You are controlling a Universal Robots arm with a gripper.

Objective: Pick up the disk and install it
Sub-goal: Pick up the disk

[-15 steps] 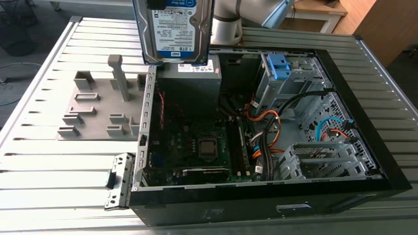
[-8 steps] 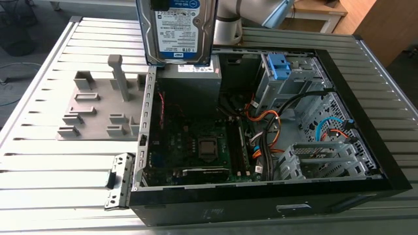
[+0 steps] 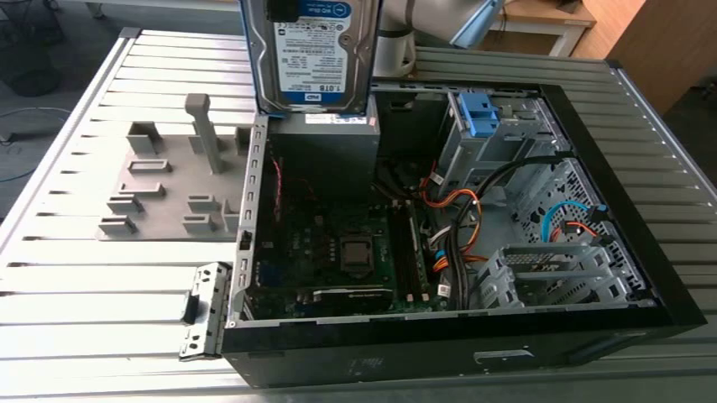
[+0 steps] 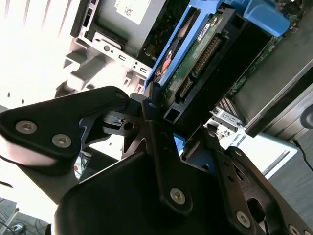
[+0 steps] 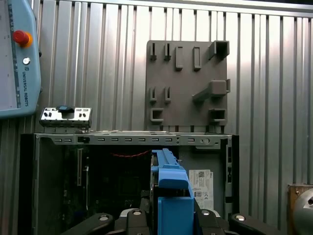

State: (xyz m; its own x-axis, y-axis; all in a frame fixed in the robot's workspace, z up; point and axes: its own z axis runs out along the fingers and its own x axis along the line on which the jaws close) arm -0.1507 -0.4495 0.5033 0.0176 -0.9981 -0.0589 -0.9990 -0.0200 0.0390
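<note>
Above the open computer case (image 3: 392, 361), the disk (image 3: 311, 54) hung clear of every surface in the exterior view, upright, with its white-and-blue label facing the camera. Its lower edge stood just over the grey power supply box (image 3: 325, 151) at the case's far corner, toward the exterior view's left.

In the second wrist view, the gripper (image 4: 176, 125) was closed on the disk: the black fingers (image 4: 152, 122) pressed against the blue carrier frame on either side of one end. The drive's circuit board and connector edge (image 4: 203, 51) faced that camera. In the first wrist view, the blue carrier frame (image 5: 171, 196) rose between the black finger links, directly over the case opening.

The case lay on its side on a slatted metal table (image 3: 101, 285) with its side panel off. Inside were:
- the motherboard (image 3: 325, 243), beside the power supply box;
- a bare blue bracket (image 3: 479, 113) seated in the drive cage at the far corner, toward the exterior view's right;
- orange and blue cables (image 3: 459, 206) crossing the floor of the case.

A grey fixture plate (image 3: 157, 193) with raised pegs and slots lay on the table just beside the case, toward the exterior view's left. A teach pendant (image 5: 14, 58) rested on the table in the first wrist view.
</note>
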